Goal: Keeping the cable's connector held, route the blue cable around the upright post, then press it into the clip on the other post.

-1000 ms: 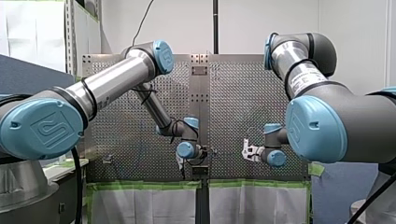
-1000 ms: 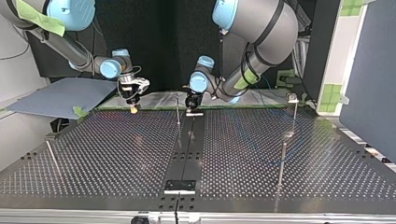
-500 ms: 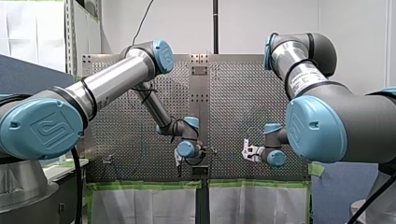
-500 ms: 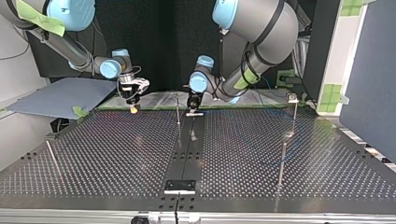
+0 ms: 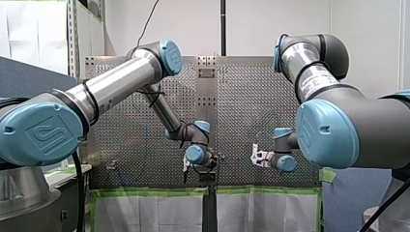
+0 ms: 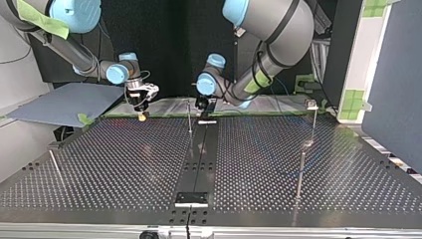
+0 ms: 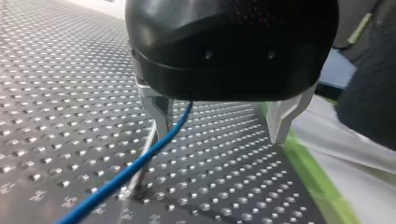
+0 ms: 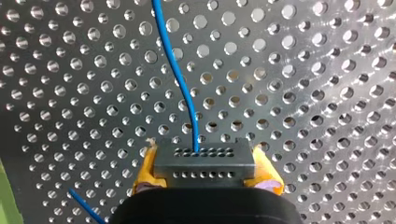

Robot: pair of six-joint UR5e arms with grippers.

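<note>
With right gripper (image 8: pixel 205 172) clenched on connector (image 8: pixel 203 158), guide cable (image 7: pixel 107 189) snugly round post (image 6: pixel 189 117) using left gripper (image 7: pixel 222 123) (fingers spread, cable beside one).

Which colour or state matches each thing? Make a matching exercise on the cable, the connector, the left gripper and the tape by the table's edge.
Things:
1. cable
2. connector
3. left gripper
4. tape

Colour or state:
a. open
b. green
c. blue
d. held by the right gripper

Pairs: 1-c, 2-d, 3-a, 4-b.
</note>
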